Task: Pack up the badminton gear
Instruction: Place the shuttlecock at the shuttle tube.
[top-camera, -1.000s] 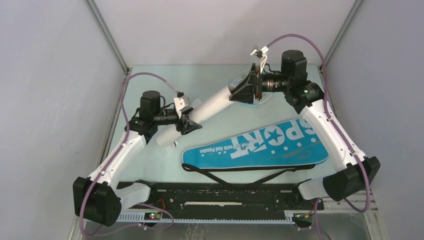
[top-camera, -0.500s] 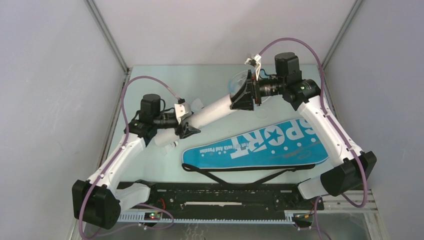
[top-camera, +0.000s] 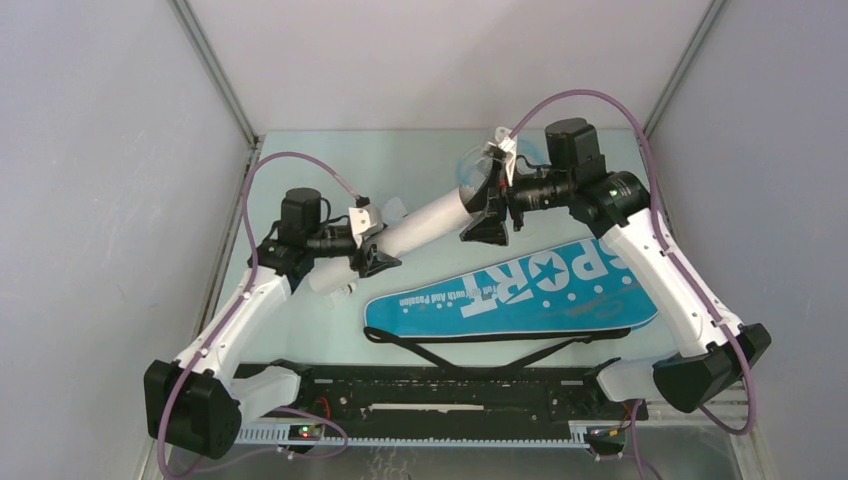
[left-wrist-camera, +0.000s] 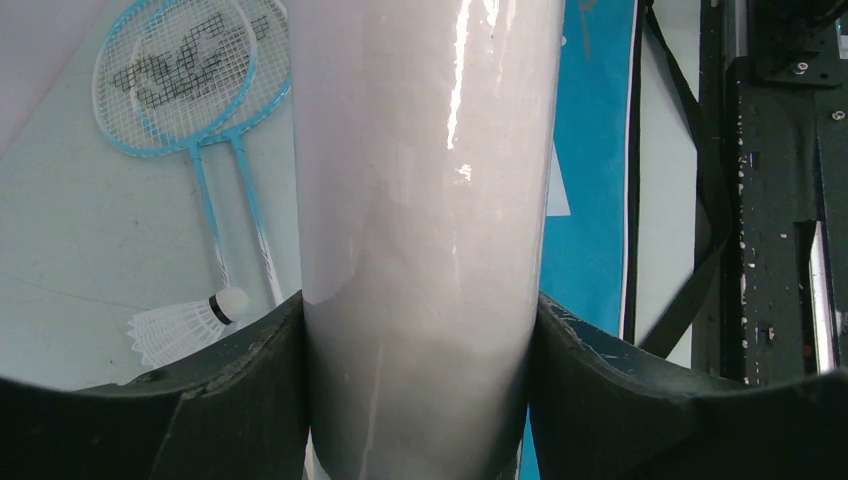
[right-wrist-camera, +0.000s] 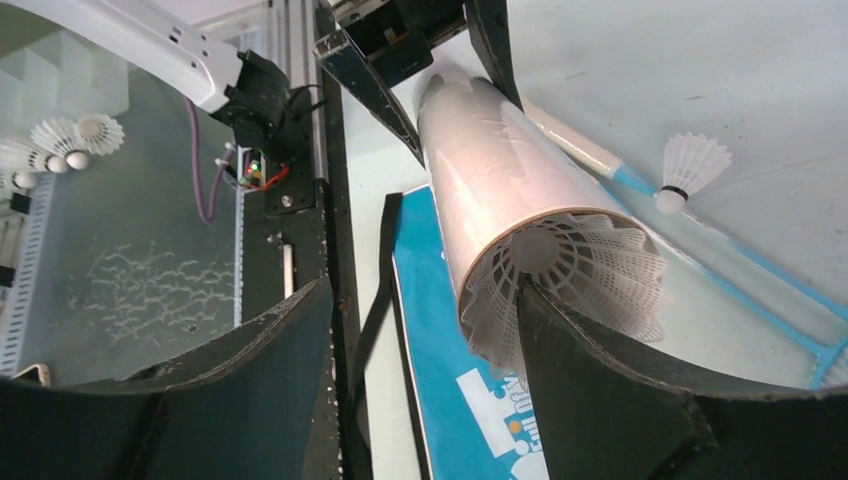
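White tube (left-wrist-camera: 420, 150) clenched in left hand (left-wrist-camera: 415, 300); right hand (right-wrist-camera: 422, 290) released; two rackets (left-wrist-camera: 170, 80), one bag (top-camera: 520, 290).

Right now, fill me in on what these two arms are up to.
The left gripper holds the white tube clamped near its lower end, tilted up off the table. The right gripper sits at the tube's open upper end with its jaws apart; a shuttlecock pokes out of that mouth. Two rackets and a loose shuttlecock lie on the table, and the blue bag lies flat nearby.
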